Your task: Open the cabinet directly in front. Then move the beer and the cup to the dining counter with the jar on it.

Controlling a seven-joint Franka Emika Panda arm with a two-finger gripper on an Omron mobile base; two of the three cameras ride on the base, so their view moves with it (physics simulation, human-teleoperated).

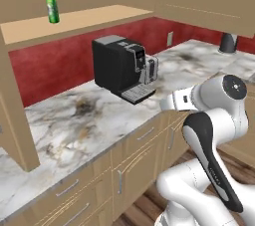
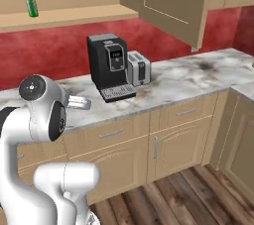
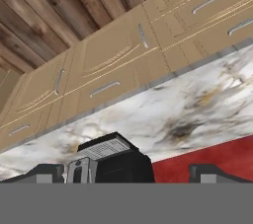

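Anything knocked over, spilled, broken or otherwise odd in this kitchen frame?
Nothing stands out. The beer stands upright on the open cabinet shelf; the coffee machine and toaster sit squarely on the marble worktop, with no spill. The hand is open and empty.

I see a coffee machine (image 1: 121, 68) w/ toaster (image 2: 138, 68) touching beside it, both on marble worktop (image 1: 79, 120).

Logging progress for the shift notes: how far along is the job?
Done: the cabinet door hangs swung open, baring its shelf. In hand: nothing; the gripper is open and empty. Left: the beer stands on that shelf, not yet moved.
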